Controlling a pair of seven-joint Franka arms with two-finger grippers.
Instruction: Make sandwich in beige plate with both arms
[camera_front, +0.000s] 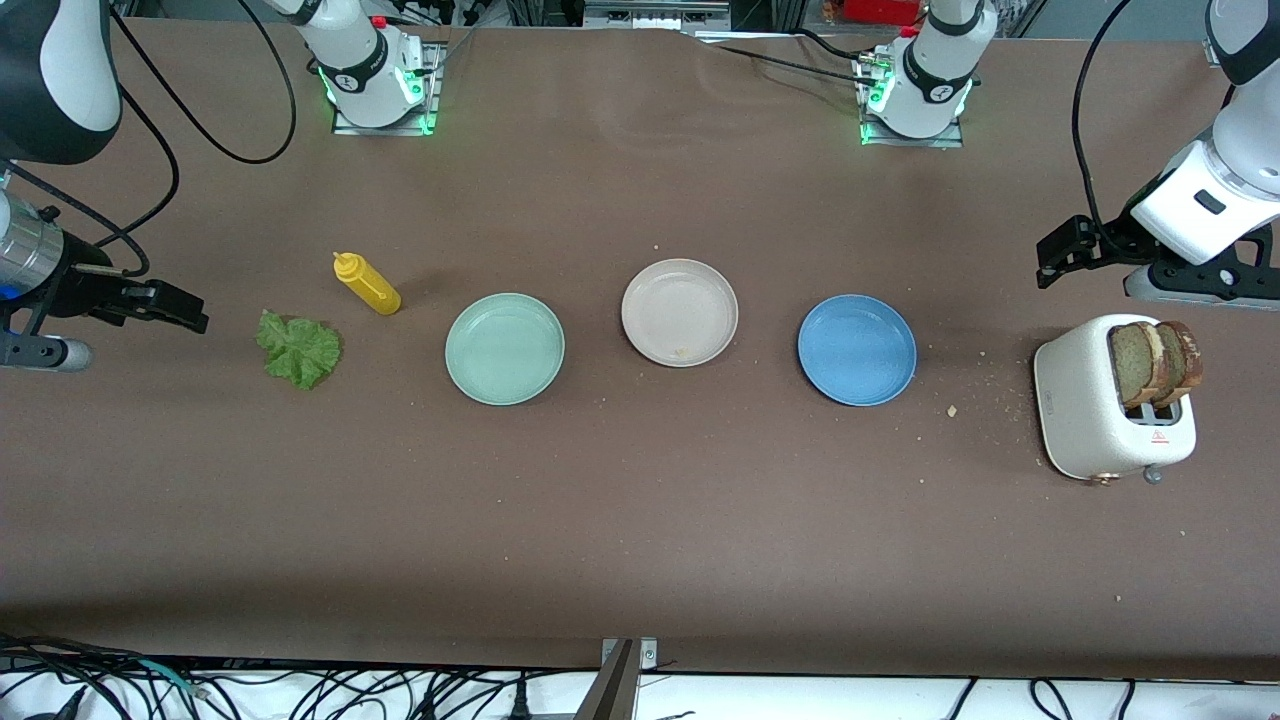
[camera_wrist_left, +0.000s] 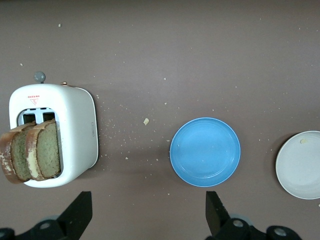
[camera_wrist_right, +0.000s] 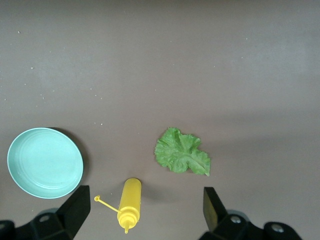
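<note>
The beige plate (camera_front: 680, 300) lies in the middle of the table between two other plates, bare except for a crumb; its edge shows in the left wrist view (camera_wrist_left: 300, 167). Two brown bread slices (camera_front: 1155, 360) (camera_wrist_left: 32, 155) stand upright in the slots of a white toaster (camera_front: 1085, 410) (camera_wrist_left: 77, 130) at the left arm's end. A green lettuce leaf (camera_front: 298, 349) (camera_wrist_right: 181, 157) lies flat at the right arm's end. My left gripper (camera_front: 1065, 252) (camera_wrist_left: 149, 200) hangs open over the table beside the toaster. My right gripper (camera_front: 180, 308) (camera_wrist_right: 146, 197) hangs open over the table beside the lettuce, holding nothing.
A mint green plate (camera_front: 505, 349) (camera_wrist_right: 45, 162) and a blue plate (camera_front: 857, 349) (camera_wrist_left: 205, 151) flank the beige one. A yellow squeeze bottle (camera_front: 367, 284) (camera_wrist_right: 130, 202) stands between the lettuce and the green plate. Crumbs are scattered between the toaster and the blue plate.
</note>
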